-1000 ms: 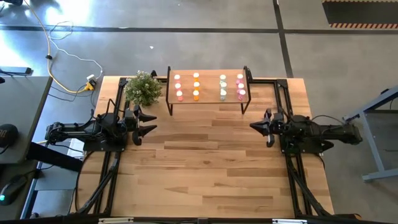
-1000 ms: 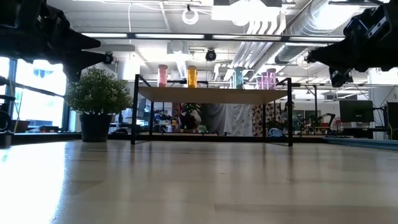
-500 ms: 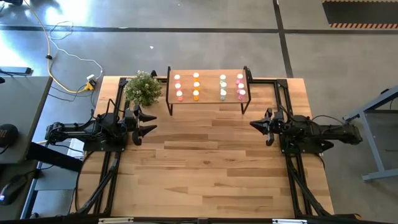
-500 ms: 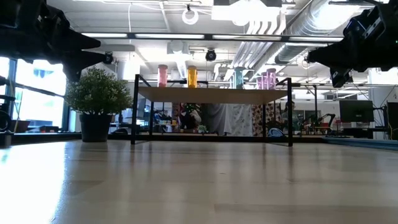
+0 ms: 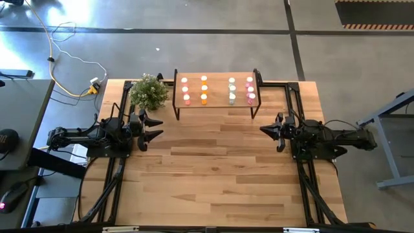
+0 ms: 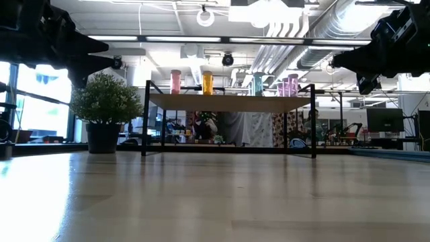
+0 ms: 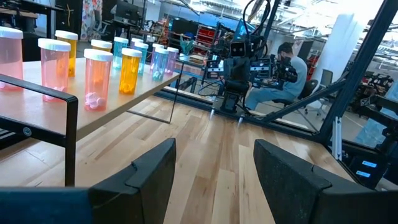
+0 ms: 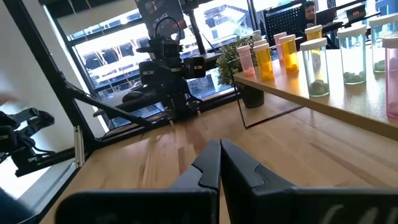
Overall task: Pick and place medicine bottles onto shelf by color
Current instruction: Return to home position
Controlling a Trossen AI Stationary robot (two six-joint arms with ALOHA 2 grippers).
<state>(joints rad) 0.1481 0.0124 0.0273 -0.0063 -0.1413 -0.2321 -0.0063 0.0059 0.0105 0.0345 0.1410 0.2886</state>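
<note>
The medicine bottles (image 5: 217,90) stand upright on the shelf (image 5: 217,76) at the table's far side, in four columns: pink, orange, pale green, reddish pink. They also show in the left wrist view (image 7: 97,78) and the right wrist view (image 8: 313,67). My left gripper (image 5: 157,126) hovers open and empty at the table's left, clear of the shelf. My right gripper (image 5: 264,130) hovers shut and empty at the table's right.
A potted green plant (image 5: 149,92) stands left of the shelf at the far left corner. The wooden table (image 5: 213,175) lies bare between and in front of the arms. A person sits in the room beyond the table (image 7: 287,62).
</note>
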